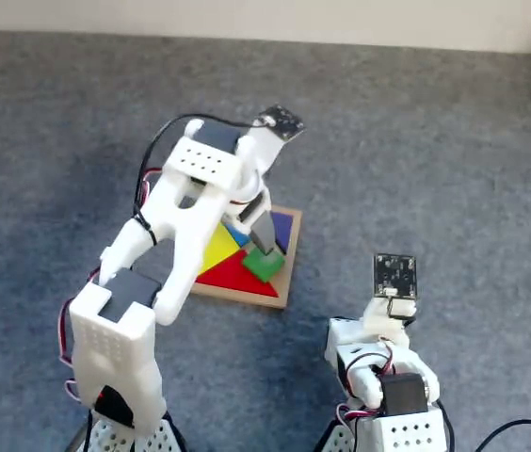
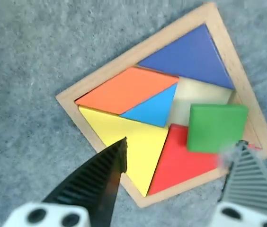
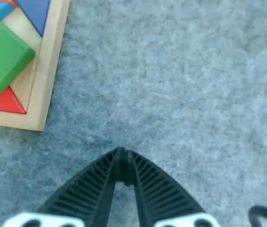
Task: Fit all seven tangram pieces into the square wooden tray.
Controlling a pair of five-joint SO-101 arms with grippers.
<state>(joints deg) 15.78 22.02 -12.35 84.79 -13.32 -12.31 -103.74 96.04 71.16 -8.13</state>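
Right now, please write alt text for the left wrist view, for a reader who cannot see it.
A green square lies crooked on a nearly full wooden tray, overlapping the red triangle and a bare gap. A blue triangle, an orange piece, a light blue triangle and a yellow triangle sit flat in it, under the open left gripper.

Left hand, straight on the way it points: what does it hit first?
Likely the green square, lying unseated in the tray ahead of the open left hand; else the red triangle beside it. Depth unclear.
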